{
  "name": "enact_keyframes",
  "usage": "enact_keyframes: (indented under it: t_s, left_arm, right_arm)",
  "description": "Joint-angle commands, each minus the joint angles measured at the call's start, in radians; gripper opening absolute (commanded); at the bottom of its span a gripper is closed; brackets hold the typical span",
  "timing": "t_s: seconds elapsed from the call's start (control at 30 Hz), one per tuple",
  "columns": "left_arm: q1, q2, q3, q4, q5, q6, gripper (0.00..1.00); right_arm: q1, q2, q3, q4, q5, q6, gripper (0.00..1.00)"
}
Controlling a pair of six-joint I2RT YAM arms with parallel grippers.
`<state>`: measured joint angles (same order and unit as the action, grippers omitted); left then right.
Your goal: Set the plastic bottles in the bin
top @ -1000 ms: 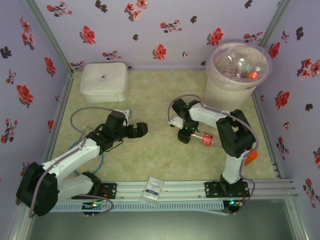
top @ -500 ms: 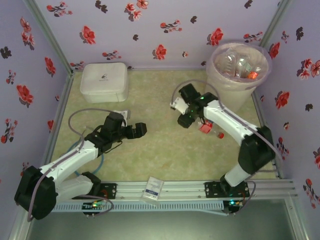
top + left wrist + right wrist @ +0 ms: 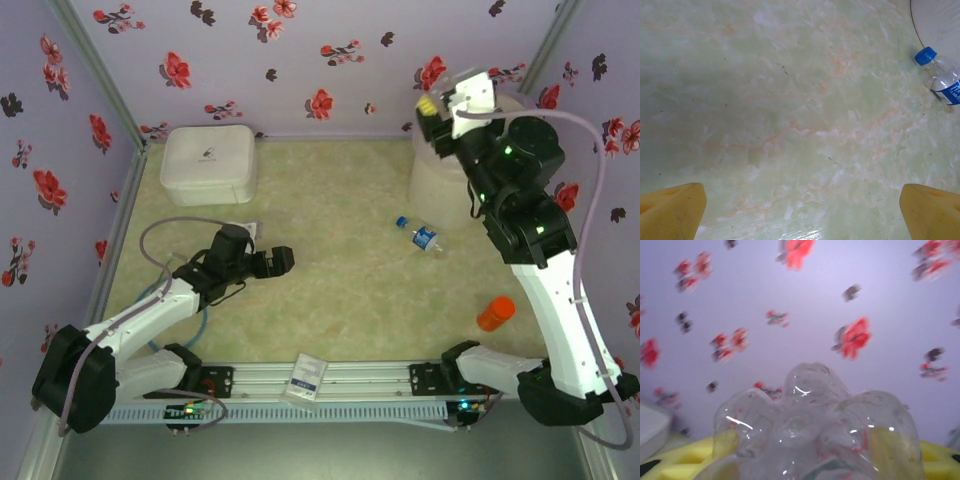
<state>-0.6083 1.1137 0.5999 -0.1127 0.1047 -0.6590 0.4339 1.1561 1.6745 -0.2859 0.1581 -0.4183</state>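
One blue-capped bottle (image 3: 424, 237) lies on the table (image 3: 330, 300) and one clear bottle (image 3: 815, 430) appears in the right wrist view, which makes two plastic bottles. There is one bin (image 3: 433, 185), one white lidded box (image 3: 208, 163) and one orange cylinder (image 3: 496, 313).

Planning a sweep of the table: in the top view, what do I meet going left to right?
White rounded-square lidded box → left hand → small white card on the front rail → clear blue-capped plastic bottle → orange cylindrical container.
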Motion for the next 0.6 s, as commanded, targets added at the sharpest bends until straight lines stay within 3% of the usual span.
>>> enact_keyframes:
  t_s: [0.0, 0.17, 0.57]
  left_arm:
    - [0.008, -0.025, 0.019, 0.012, -0.013, -0.019, 1.0]
    - [0.008, -0.068, -0.007, 0.003, -0.013, -0.029, 1.0]
    - [0.008, -0.168, -0.052, -0.045, -0.04, -0.029, 1.0]
  right_arm:
    - [-0.043, 0.086, -0.055, 0.256, 0.06, -0.108, 0.39]
    - [-0.144, 0.143, -0.135, 0.369, -0.122, -0.115, 0.4]
    - [-0.327, 0.115, -0.356, 0.442, -0.207, 0.071, 0.39]
